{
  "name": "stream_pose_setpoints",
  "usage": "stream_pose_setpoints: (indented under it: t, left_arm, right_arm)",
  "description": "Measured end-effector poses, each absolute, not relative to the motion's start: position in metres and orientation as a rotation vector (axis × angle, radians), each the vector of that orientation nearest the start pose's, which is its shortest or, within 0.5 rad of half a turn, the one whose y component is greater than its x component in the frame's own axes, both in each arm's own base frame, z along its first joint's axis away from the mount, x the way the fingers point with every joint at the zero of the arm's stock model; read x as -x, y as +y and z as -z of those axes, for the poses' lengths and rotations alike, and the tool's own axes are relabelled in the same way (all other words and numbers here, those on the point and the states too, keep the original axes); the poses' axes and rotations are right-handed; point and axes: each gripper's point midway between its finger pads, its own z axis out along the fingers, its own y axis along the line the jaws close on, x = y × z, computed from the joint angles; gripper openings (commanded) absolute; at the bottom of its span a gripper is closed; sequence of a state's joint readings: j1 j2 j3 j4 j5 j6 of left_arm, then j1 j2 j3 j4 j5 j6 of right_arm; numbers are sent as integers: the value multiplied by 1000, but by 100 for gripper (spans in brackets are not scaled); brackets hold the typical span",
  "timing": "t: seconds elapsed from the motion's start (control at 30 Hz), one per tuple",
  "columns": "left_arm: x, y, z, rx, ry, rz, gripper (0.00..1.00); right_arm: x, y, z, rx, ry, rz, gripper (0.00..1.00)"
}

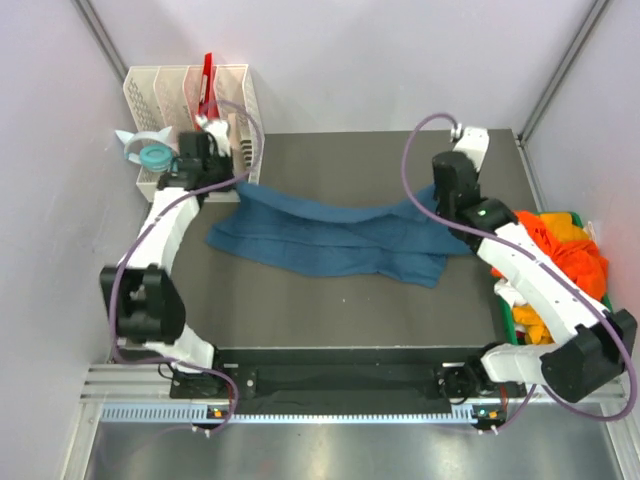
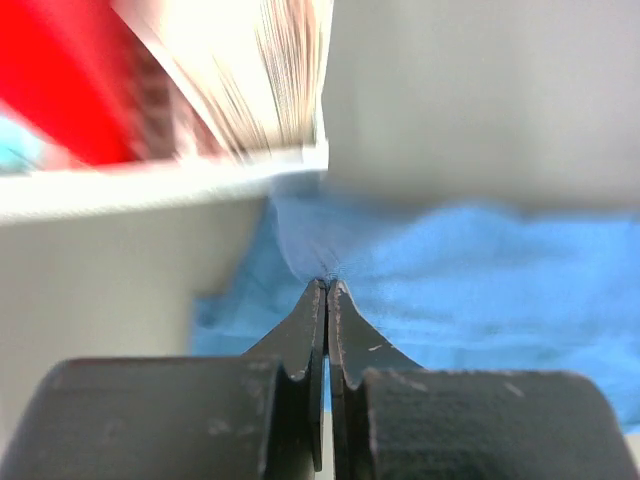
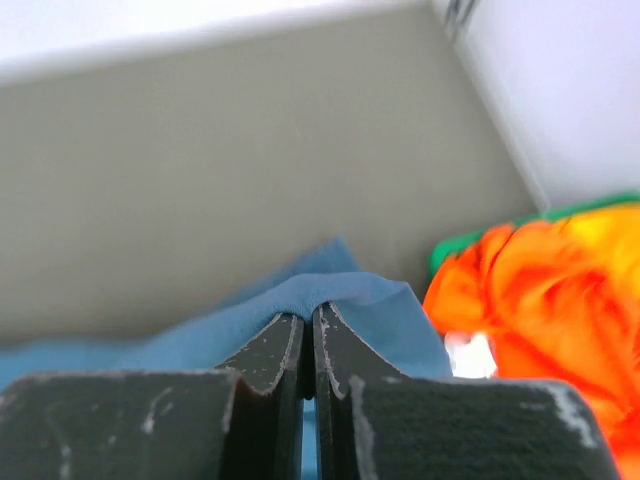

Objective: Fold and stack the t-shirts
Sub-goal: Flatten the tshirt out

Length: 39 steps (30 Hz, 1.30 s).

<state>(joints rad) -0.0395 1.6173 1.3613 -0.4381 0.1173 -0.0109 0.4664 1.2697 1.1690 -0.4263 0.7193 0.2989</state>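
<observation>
Left gripper (image 2: pixel 327 286): pinching a pleat of the teal-blue t-shirt (image 1: pixel 330 238) between fully closed fingertips, at the shirt's far left corner, just beside the white mesh organiser (image 1: pixel 190 95) that is holding a red item (image 1: pixel 208 75). Right gripper (image 3: pixel 308 316): likewise clenching a raised ridge of the same shirt at its far right end, with cloth draping off both sides of the fingers. Teal-blue t-shirt: lying crosswise on the dark table (image 1: pixel 350 320), bunching and wrinkling along its length, its two held ends lifting high while the middle is sagging onto the surface; not yet folded. Orange t-shirts (image 1: pixel 572 245): waiting in a heap, mixed with bits of yellow and white cloth, in the green bin (image 1: pixel 504 318) at the right edge, near the right arm. Step in hand, by judgement: both arms are taking hold of the blue shirt to stretch and flatten it before any fold; nothing is stacking yet, so the task is looking near its start. Next move, by judgement: calling for both arms lifting together and drawing apart evenly to pull out the wrinkles, then laying the shirt flat toward the table's middle, keeping the left end from snagging on the organiser and both pinches from slipping off the thin cloth.
</observation>
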Motion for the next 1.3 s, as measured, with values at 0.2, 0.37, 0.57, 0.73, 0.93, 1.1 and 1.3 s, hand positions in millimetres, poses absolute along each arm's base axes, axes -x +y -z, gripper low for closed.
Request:
stream_pose_setpoints:
  t: [0.2,0.37,0.57,0.73,0.93,1.1,1.3]
  left_arm:
    - [-413,-34,-381,-143,1842,110,0]
    - [-350,-30,-461,-176,1672,69,0]
    - [-279,-29,-497,-202,1607,63,0]
    - [-235,-28,-516,-206,1552,55,0]
    - [-204,-24,-548,-184,1456,42,0]
    - [-205,-24,-551,-169,1455,53,0]
    - [-228,-26,-538,-156,1511,71,0]
  right_arm:
    - [-348,45,-399,-311,1684,178,0]
    - [-301,20,-493,-371,1489,84,0]
    - [-260,2,-545,-377,1388,23,0]
    - [-242,-4,-569,-364,1344,-5,0]
    - [-233,-5,-577,-350,1337,-24,0]
    - [-231,-6,-587,-357,1319,-33,0]
    - [-242,-1,-591,-357,1329,-28,0]
